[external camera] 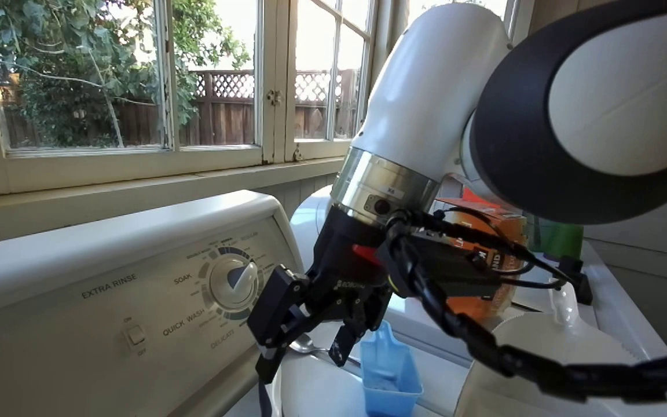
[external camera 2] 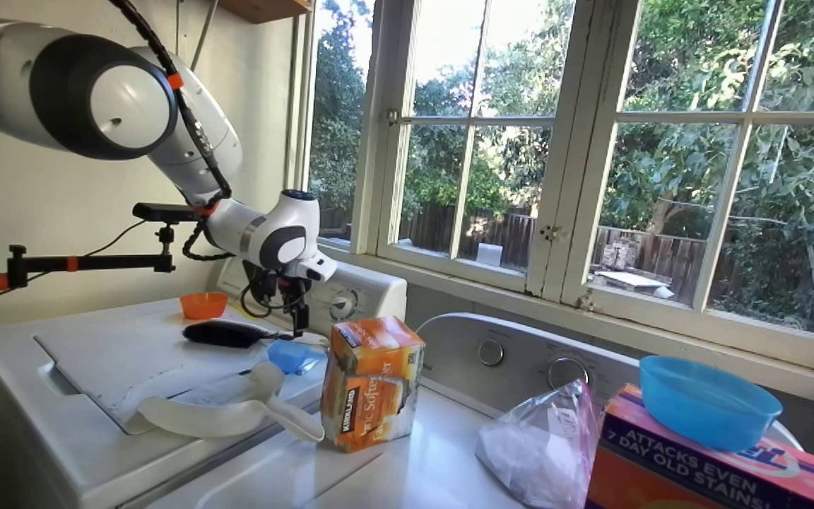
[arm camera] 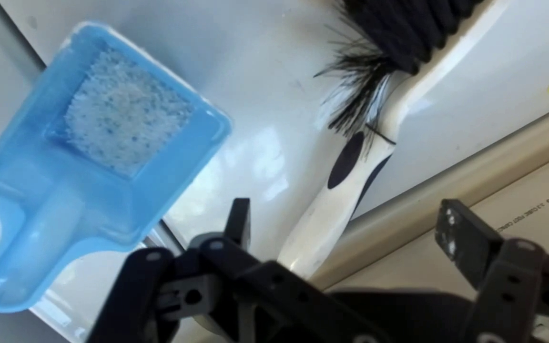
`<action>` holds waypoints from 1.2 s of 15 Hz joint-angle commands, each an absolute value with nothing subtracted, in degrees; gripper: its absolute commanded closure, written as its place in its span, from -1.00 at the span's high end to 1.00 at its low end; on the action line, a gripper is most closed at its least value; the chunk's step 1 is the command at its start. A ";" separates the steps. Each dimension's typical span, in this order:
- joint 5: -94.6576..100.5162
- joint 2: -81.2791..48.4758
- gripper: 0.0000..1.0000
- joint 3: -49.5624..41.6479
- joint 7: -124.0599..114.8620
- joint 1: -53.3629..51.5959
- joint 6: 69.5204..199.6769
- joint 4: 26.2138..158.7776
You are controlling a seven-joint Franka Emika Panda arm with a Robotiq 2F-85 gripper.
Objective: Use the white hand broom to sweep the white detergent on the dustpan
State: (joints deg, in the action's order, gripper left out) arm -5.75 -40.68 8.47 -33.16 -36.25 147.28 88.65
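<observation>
Finely speckled detergent (arm camera: 124,112), frayed black-bristled broom (arm camera: 393,112)

Daylight is entering through the windows (external camera 2: 584,141) beyond the blue scoop (arm camera: 107,195); sky (external camera 2: 442,42) is burning out to white in both exterior views. In the wrist view, patches of glare are showing on the counter (arm camera: 265,85) just beside the blue scoop, and a soft bluish shadow is lying along its front rim. Panel lettering (arm camera: 536,209) well apart from the blue scoop is reading slightly blurred.
</observation>
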 commanded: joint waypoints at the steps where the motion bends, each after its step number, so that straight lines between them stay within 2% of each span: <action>1: -4.01 -44.60 1.00 6.39 -34.67 -38.26 146.68 83.64; 9: -1.90 -48.43 1.00 4.40 -32.96 -40.45 144.81 79.10; 10: -1.34 -48.67 0.84 4.08 -32.64 -40.79 144.75 78.90; 11: -0.94 -48.88 0.51 3.90 -32.36 -41.00 144.49 78.59; 14: 0.17 -49.25 -0.04 3.12 -32.00 -41.71 144.22 78.21; 16: 0.71 -49.31 -0.34 2.79 -31.83 -42.00 144.01 77.94; 18: 0.89 -49.42 -0.50 2.65 -31.61 -42.14 144.00 77.64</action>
